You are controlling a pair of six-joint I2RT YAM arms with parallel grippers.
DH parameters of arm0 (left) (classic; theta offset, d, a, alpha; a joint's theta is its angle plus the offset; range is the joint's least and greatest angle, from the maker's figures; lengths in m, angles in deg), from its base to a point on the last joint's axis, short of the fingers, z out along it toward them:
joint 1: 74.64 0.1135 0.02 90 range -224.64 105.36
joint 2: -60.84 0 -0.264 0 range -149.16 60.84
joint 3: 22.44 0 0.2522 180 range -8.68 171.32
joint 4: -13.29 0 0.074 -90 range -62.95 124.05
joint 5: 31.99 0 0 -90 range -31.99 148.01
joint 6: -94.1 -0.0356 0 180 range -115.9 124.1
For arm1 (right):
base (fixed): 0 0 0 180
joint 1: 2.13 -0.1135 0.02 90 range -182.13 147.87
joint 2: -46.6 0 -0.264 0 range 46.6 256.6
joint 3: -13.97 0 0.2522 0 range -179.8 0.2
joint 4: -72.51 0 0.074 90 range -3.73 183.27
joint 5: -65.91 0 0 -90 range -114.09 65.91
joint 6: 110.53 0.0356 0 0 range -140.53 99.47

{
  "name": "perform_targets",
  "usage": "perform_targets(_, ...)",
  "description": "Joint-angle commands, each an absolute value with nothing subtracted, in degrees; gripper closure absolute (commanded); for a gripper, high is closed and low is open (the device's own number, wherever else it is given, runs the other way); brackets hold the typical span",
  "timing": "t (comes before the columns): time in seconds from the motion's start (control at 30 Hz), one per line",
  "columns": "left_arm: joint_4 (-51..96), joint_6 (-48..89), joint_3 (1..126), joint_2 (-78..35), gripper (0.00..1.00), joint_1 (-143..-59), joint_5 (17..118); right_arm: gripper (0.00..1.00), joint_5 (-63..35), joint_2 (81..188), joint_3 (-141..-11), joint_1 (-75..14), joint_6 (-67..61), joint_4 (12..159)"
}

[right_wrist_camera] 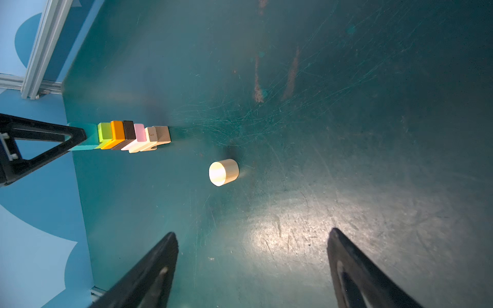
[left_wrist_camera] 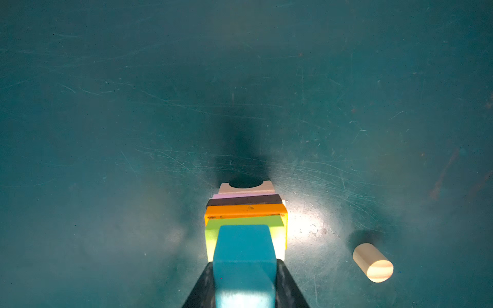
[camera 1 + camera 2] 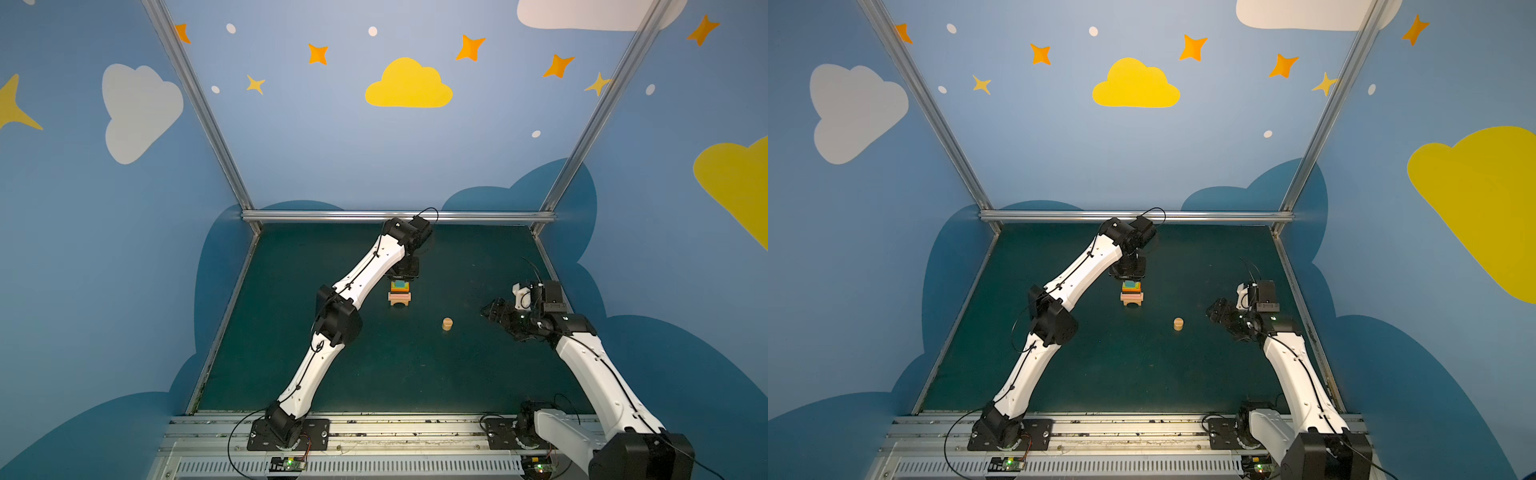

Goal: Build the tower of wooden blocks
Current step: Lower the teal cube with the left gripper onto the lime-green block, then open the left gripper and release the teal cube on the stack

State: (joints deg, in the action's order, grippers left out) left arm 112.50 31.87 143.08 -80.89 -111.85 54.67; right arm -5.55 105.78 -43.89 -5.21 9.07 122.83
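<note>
Close to finished, judging from the stack: six pieces up in the wood block tower [image 3: 400, 296], standing toward the far middle of the dark green surface [image 3: 374, 374]. From the bottom: tan wooden arch [image 1: 162, 133], thin tan wooden plank [image 1: 150, 134], pink wooden brick [image 1: 139, 132], dark brown wooden brick [image 1: 129, 130], orange wooden brick [image 1: 117, 130], lime green wooden brick [image 1: 104, 131], roughly squared up, with slight offsets between layers. On top, a teal wooden cube [image 2: 244, 248], pinched from both sides by the left pincer [image 2: 245, 280], narrowed down onto it. Looks seated on or just above the lime green brick, though cannot tell from these views whether fully resting. Probably the placing step, with release yet to come. Left to do after that: one small tan wooden cylinder [image 3: 447, 323], apparently standing on end alone on the surface, well apart from the tower and between it and the right pincer [image 1: 253, 233]. That pincer: spread wide, holding nothing, hovering near the cylinder and pointed at it. Surface itself: heavily scratched, with a few reddish scuffs and bright glare patches. Around it: blue walls [image 3: 332, 158] painted with white and yellow clouds, orange stars and pale dots, a silver aluminium frame [image 3: 395, 216] at the corners and back edge, and a metal rail [image 3: 374, 432] along the front carrying both arm bases.
</note>
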Motion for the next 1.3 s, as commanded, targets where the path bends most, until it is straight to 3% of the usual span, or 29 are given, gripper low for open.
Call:
perform_targets(0.0,112.8,32.3,144.0,-82.4,0.64,-111.9,54.2,0.14,-5.1,105.7,-43.4,-4.9,9.0,122.3)
perform_targets(0.83,112.7,33.0,144.0,-82.7,0.64,-111.8,54.0,0.14,-4.8,105.9,-43.2,-4.7,9.0,122.2)
perform_targets(1.27,112.5,33.3,144.0,-82.1,0.44,-111.8,53.4,0.14,-4.8,105.5,-43.0,-4.6,9.1,122.3)
